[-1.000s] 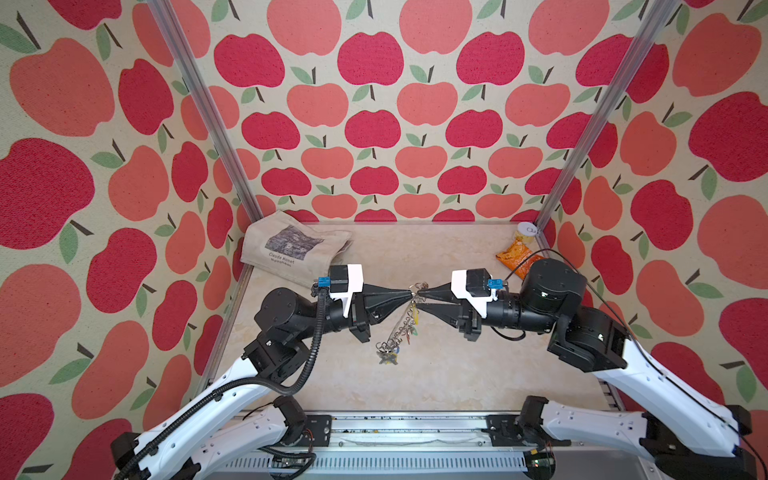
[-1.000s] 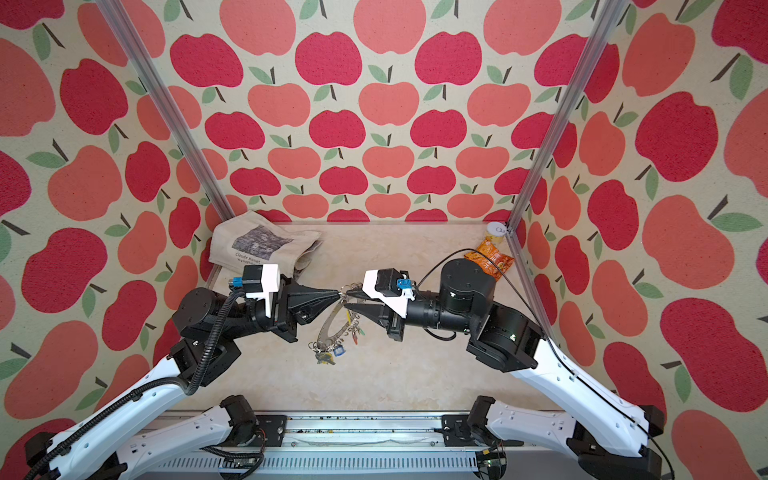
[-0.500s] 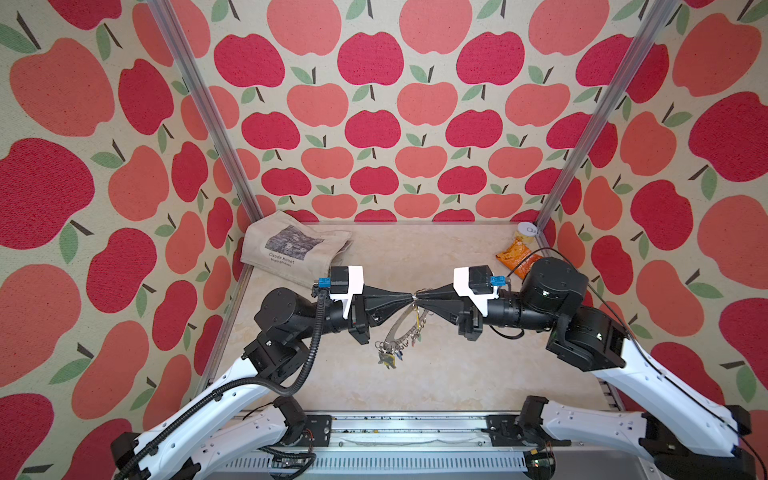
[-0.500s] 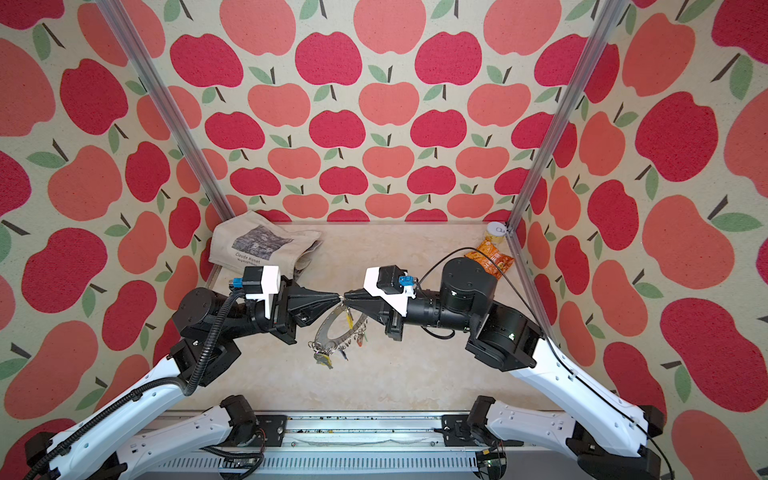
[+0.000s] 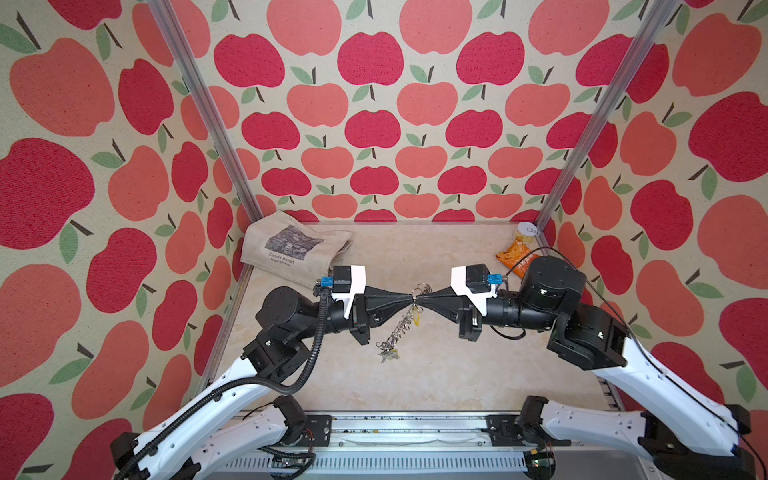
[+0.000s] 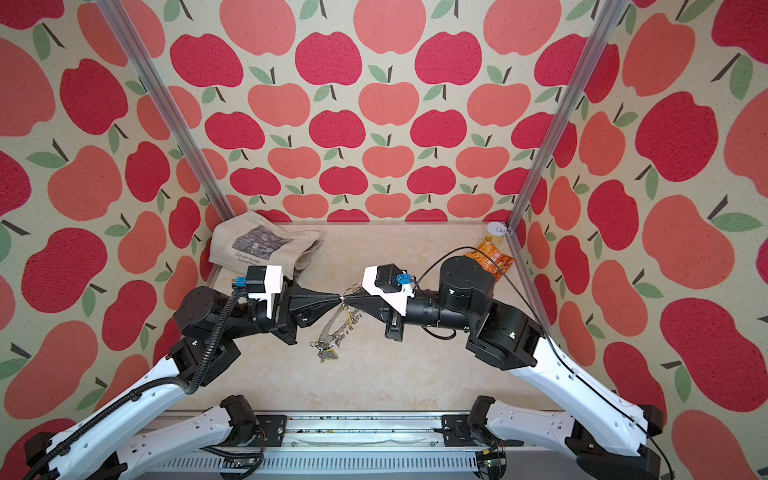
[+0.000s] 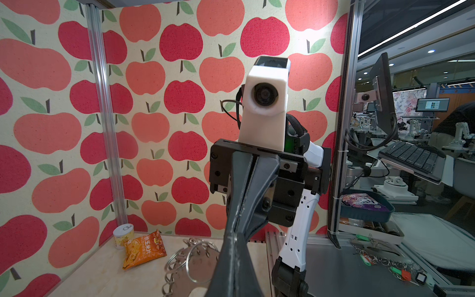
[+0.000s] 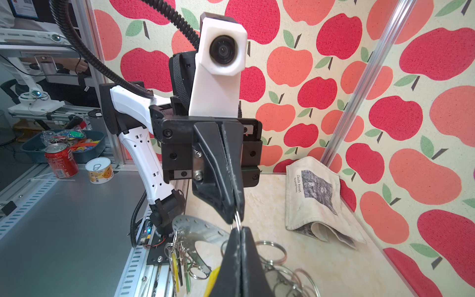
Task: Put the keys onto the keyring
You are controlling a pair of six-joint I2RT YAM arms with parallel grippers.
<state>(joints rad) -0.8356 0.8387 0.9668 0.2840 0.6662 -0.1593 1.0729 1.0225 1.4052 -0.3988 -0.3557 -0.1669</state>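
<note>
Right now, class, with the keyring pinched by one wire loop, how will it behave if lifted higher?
Its plate likely acts stiff: the keyring hangs flat and slanted below the left hand and right hand, both shut. The keys dangle at its low end, so they would probably swing. The thin loop might pivot or slip in the pinch.

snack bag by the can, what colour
The snack bag is orange; the left wrist view shows it best.
</note>
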